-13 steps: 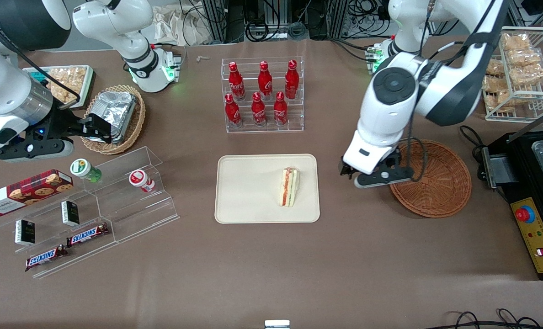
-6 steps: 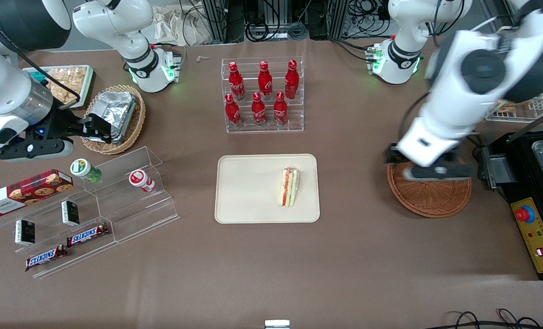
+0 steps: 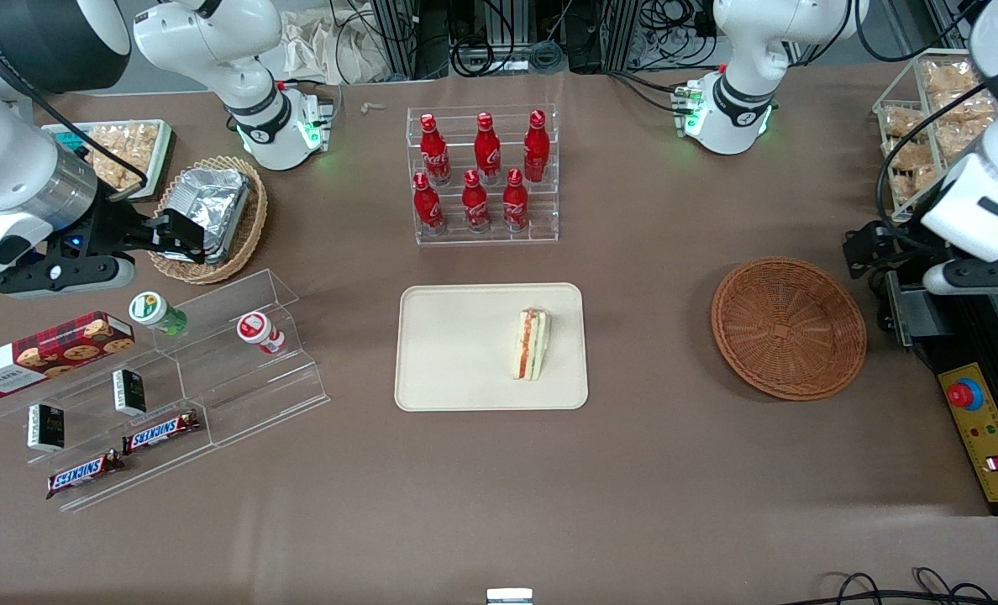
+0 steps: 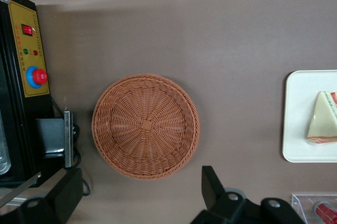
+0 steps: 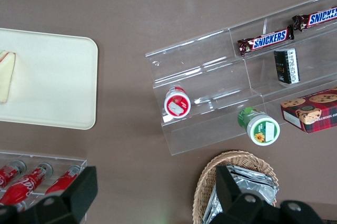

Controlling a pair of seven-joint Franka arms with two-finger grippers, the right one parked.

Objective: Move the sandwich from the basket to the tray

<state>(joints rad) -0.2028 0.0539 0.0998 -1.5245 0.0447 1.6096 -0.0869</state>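
Though soft and light, sandwich [image 3: 531,344] rests on tray [image 3: 457,349]; hand [image 4: 142,203] apparently released above black machine near empty basket [image 4: 146,125].

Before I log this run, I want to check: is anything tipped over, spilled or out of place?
Nothing stands out. The sandwich lies on the tray, the brown basket sits empty and upright, and the hand is open above the black machine near the basket.
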